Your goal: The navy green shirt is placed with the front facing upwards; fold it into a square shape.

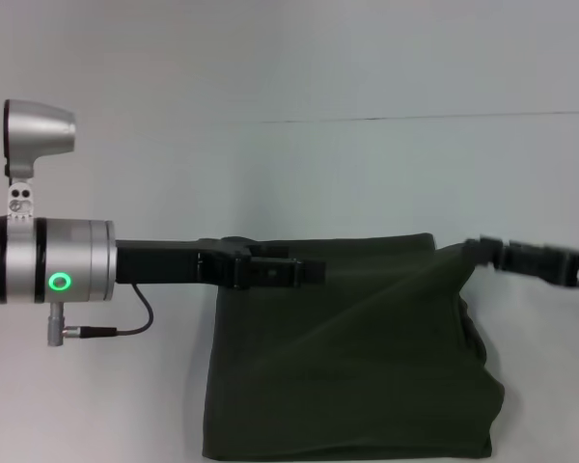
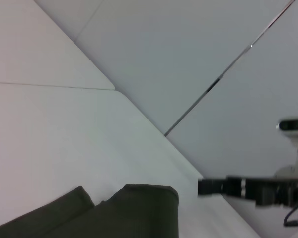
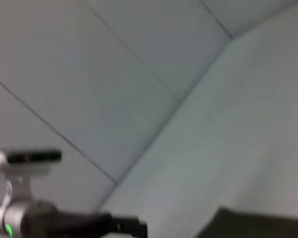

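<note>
A plain white table [image 1: 347, 174] filled the foreground. Behind it stood a pale grey wall [image 1: 367, 58], crossed by thin dark seams. The light was soft and even.

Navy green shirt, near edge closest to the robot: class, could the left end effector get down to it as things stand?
Probably yes. The left end effector is over the navy green shirt, and nothing lies between it and the near edge.
</note>
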You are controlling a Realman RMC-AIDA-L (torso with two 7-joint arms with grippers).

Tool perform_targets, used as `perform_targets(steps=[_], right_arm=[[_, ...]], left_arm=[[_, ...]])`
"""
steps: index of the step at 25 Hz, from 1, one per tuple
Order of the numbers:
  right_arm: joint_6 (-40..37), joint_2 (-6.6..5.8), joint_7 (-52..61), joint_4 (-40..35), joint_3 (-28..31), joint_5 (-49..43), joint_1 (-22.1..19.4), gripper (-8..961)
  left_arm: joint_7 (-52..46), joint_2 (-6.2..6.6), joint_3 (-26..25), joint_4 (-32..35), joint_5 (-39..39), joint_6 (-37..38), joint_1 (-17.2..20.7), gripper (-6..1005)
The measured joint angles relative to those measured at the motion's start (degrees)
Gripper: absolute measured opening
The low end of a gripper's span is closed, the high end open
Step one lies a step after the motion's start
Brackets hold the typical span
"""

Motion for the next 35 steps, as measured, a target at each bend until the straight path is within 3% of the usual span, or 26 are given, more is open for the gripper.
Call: perform_targets(steps=[5,11,20,35], right_arm=[[-2.1,-1.09,-0.3,-0.1,0.4,-1.3,-4.7,907],[-5.3,-0.94,-2.3,0.6,-0.6,-3.5,-9.1,914],[-2.8,1.64,-2.3,0.8,-0.8,-8.0,-8.8,913],[1.1,1.67,-1.6,1.0,-0.5,-8.9,-7.5,885]], left_arm=[[0.2,0.06,-1.1,0.1,0.0,1.7,0.9,873],[0.9,0.06,-2.8,0.1,0.0,2.5,1.1,872],[1.3,-0.09,-3.4,0.1,0.0,2.1,1.0,870],[1.4,-0.24,-3.4,0.1,0.0,1.7,0.8,867]])
